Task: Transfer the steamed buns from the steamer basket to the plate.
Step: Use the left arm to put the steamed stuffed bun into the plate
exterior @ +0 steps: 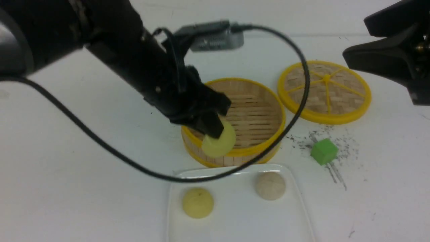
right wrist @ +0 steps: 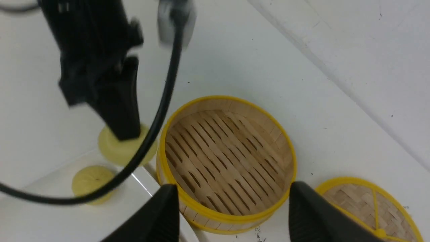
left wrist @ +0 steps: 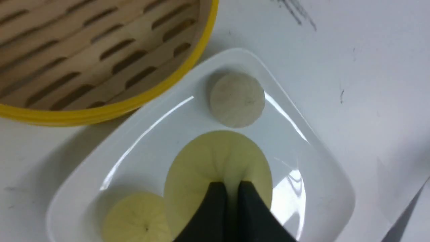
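My left gripper (exterior: 215, 129) is shut on a pale yellow steamed bun (exterior: 220, 143), pinching its top, and holds it in the air over the near rim of the steamer basket (exterior: 267, 141). In the left wrist view that bun (left wrist: 201, 161) hangs above the white plate (left wrist: 312, 161). On the plate (exterior: 295, 201) lie another yellow bun (exterior: 198, 202) and a beige bun (exterior: 270, 185). The basket's slatted floor (right wrist: 228, 158) is bare. My right gripper (right wrist: 231, 198) is open, high up to the right of the basket, with nothing between its fingers.
The flat woven lid (exterior: 325, 90) with yellow spokes lies on the table to the right of the basket. A green cube (exterior: 324, 151) sits in front of it among dark scuff marks. A black cable (exterior: 100, 141) from the left arm loops over the plate's far edge.
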